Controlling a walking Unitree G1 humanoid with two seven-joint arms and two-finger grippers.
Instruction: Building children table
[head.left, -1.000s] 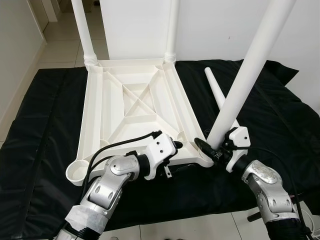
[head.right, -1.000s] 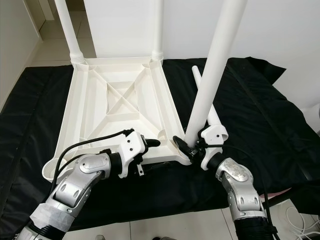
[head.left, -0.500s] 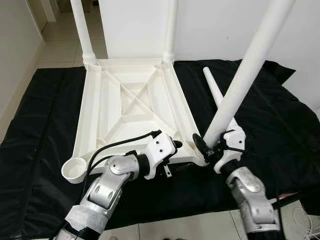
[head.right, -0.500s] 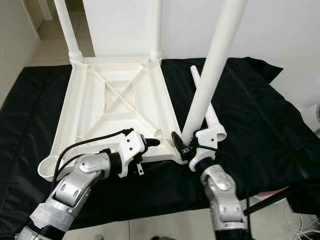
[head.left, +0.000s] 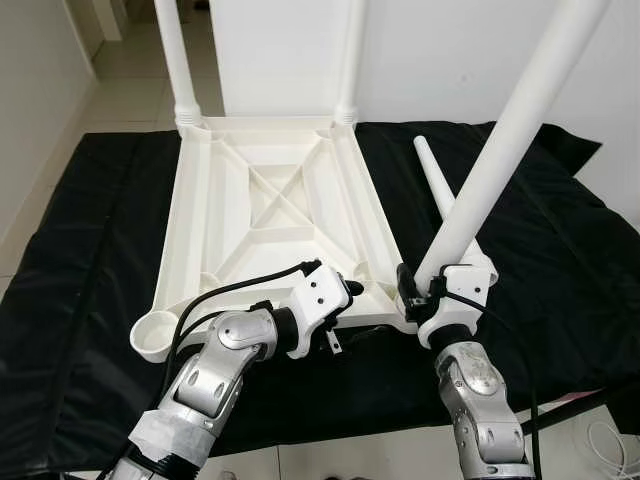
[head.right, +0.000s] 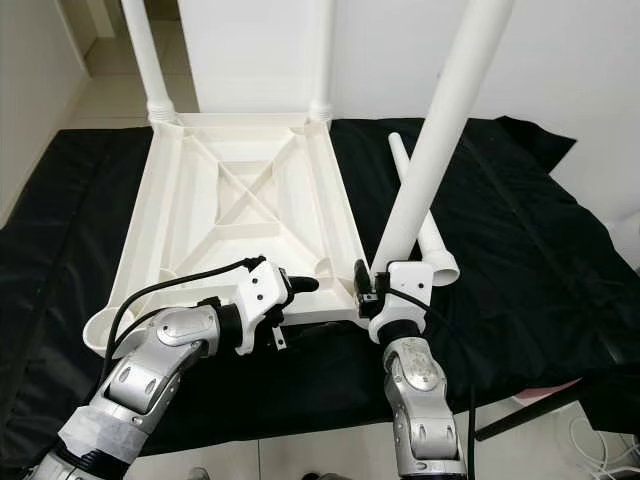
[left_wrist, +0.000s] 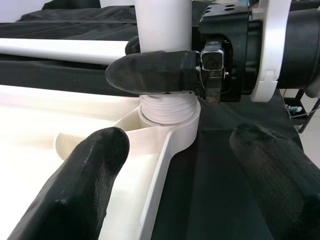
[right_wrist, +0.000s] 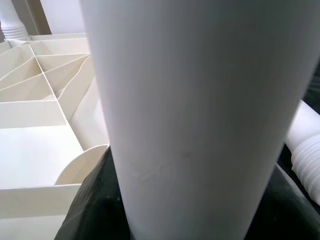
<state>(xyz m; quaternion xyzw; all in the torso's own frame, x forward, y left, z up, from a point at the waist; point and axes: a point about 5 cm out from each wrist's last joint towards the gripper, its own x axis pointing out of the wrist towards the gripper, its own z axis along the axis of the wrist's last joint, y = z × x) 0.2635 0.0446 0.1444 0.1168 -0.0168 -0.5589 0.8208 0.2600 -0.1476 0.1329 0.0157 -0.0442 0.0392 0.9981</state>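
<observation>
My two head cameras look forward and down from above the near edge of the upturned table top (head.left: 270, 215), sharing nearly the whole scene. My left wrist camera sits low and close, facing right toward the near right corner socket (left_wrist: 170, 122). My right wrist camera presses against the leg (right_wrist: 195, 110), facing far-left.

tabletop (head.left: 270, 215) on cloth (head.left: 80, 260) | loose leg (head.left: 440, 195) right of it

My right arm has swung in under the right gripper (head.left: 418, 296); its forearm now points nearly straight up. The gripped table leg (head.left: 505, 143) leans a little more over the socket.
</observation>
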